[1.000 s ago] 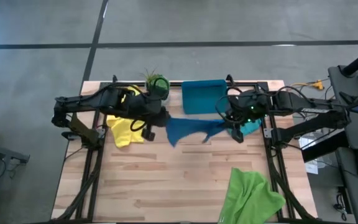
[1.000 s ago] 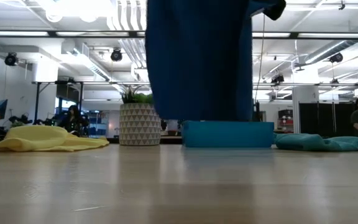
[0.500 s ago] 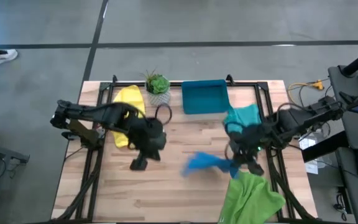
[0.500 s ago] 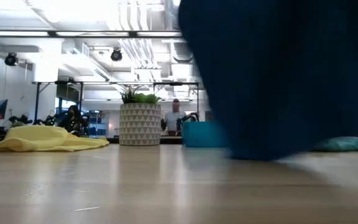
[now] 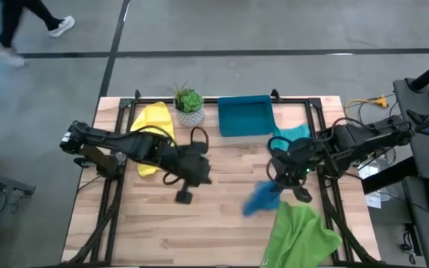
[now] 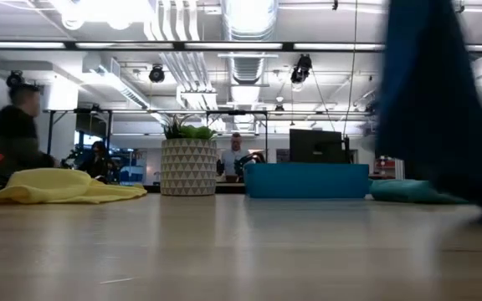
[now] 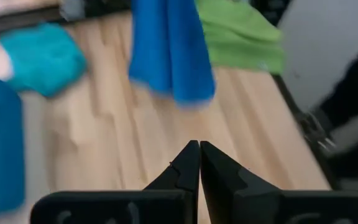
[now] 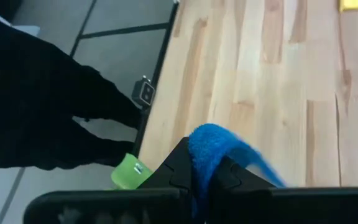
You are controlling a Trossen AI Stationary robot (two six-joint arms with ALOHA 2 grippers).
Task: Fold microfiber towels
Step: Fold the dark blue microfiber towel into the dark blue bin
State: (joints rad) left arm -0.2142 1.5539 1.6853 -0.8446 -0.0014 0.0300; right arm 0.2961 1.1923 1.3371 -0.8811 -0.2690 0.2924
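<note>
High view: the blue towel [image 5: 260,199] is seen hanging from the right hand [image 5: 280,185] over the right half of the table [image 5: 214,231], between the table's middle and its right edge. In the right wrist view the fingers of that hand are pressed together on a fold of the blue cloth, so the hand is clamped on the blue towel. The towel's lower part hangs just beside the light green towel [image 5: 298,234], which lies at the near right corner and partly over the table's edge. The teal towel [image 5: 290,138] lies bunched near the right edge, close to the far side, just beside the teal-blue tray [image 5: 244,116]. The tray sits at the middle of the far edge, with a potted plant [image 5: 189,103] beside it. The yellow towel [image 5: 153,128] lies crumpled near the far left corner, partly covered by the left arm.

The left hand [image 5: 185,196] is held over the table's middle, left of the blue towel and apart from it. In the left wrist view its two fingers are shown pressed together with nothing between them.

In the low view the blue towel is seen as a dark blur at the right, the yellow towel lies at the left, and a person [image 6: 15,130] is visible in the room behind.
</note>
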